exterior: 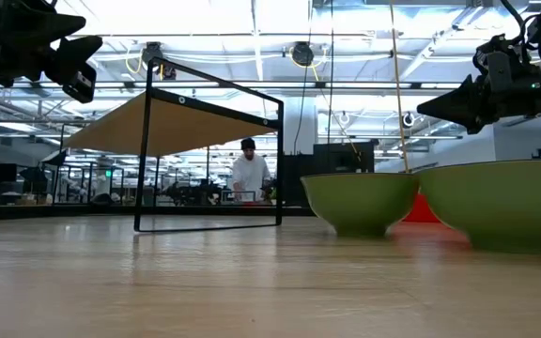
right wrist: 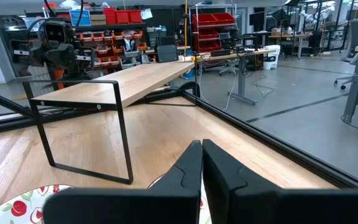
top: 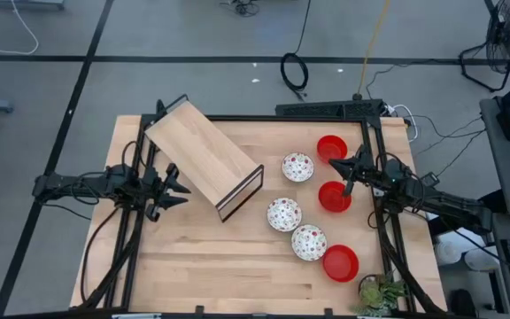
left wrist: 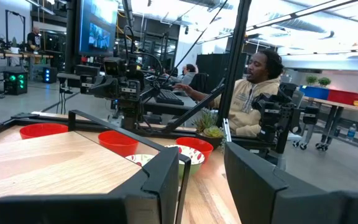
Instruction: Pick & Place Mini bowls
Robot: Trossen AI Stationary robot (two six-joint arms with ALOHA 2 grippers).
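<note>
A wooden shelf [top: 204, 157] stands between the arms; left gripper [top: 178, 183], fingers spread, beside it; right gripper [top: 344, 168], fingers clenched, above the red bowls [top: 334, 197].

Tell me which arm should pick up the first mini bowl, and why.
Right. The right hand hovers among the bowls, between two plain red bowls in the high view, its fingers shut. The left hand waits across the table beside the wooden shelf, which stands between it and the bowls.

Bare tabletop [top: 193, 257] is lying open beside the left pincer [top: 177, 186]; ahead, a wooden shelf [top: 204, 155] is blocking the way toward six mini bowls [top: 284, 213].
</note>
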